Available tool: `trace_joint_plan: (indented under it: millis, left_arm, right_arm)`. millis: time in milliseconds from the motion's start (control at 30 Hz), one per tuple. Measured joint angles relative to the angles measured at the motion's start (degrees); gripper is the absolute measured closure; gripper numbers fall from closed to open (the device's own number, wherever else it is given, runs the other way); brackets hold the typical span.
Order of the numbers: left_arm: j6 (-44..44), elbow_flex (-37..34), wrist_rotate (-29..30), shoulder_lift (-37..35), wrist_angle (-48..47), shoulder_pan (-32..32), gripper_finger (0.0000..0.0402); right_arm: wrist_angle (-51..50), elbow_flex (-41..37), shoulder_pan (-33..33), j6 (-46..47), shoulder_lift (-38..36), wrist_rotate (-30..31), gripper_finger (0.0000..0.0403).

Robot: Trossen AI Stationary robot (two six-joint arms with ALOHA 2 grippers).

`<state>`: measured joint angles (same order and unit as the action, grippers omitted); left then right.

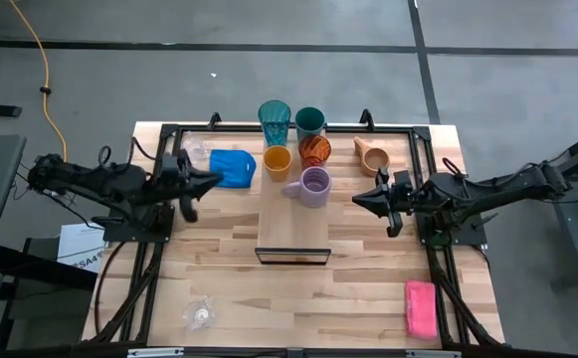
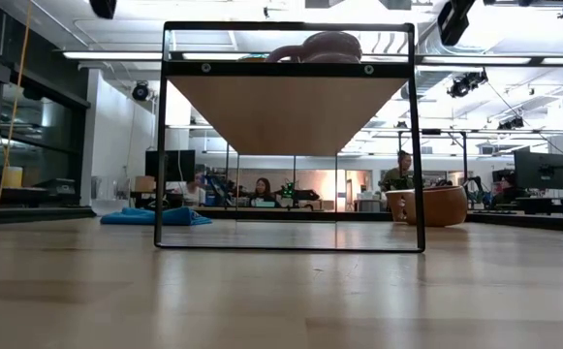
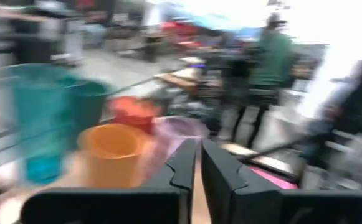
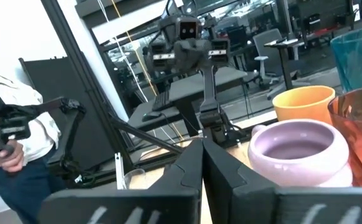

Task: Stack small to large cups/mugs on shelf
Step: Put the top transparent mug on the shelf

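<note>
High view — the shelf (image 1: 293,231) lies mid-table with the lavender mug (image 1: 314,185) at its far end, the orange cup (image 1: 277,161), red cup (image 1: 314,150), teal tumbler (image 1: 275,121) and dark green cup (image 1: 309,121) grouped just beyond, the tan mug (image 1: 372,155) upright to the right; left gripper (image 1: 209,179) and right gripper (image 1: 360,198) flank the shelf, holding nothing. Low view — the lavender mug sits atop the shelf. Wrist views — left fingers (image 3: 184,168) stand narrowly apart, right fingers (image 4: 193,163) pressed together.
</note>
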<state>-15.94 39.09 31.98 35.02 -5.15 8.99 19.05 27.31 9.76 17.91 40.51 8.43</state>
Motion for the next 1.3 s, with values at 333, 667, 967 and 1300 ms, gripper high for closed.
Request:
trace_joint_plan:
  millis: [333, 667, 967, 1300]
  left_arm:
    - [-29.64, 18.41, 8.11, 11.03, -48.84, -17.25, 0.0236]
    - [-17.44, 21.09, -14.44, 30.58, -60.46, -48.07, 0.0199]
    - [-11.55, 21.11, -16.31, 44.12, -56.19, -61.77, 0.0199]
    - [-11.99, 21.11, -14.05, 50.85, -50.9, -63.52, 0.0201]
  right_arm:
    - [-0.55, 0.0, 0.0, 0.0, 0.0, 0.0, 0.0402]
    - [-1.23, 0.0, 0.0, 0.0, 0.0, 0.0, 0.0402]
    - [-1.29, 0.02, 0.0, 0.0, 0.0, 0.0, 0.0402]
    - [-2.51, 0.04, 0.0, 0.0, 0.0, 0.0, 0.0402]
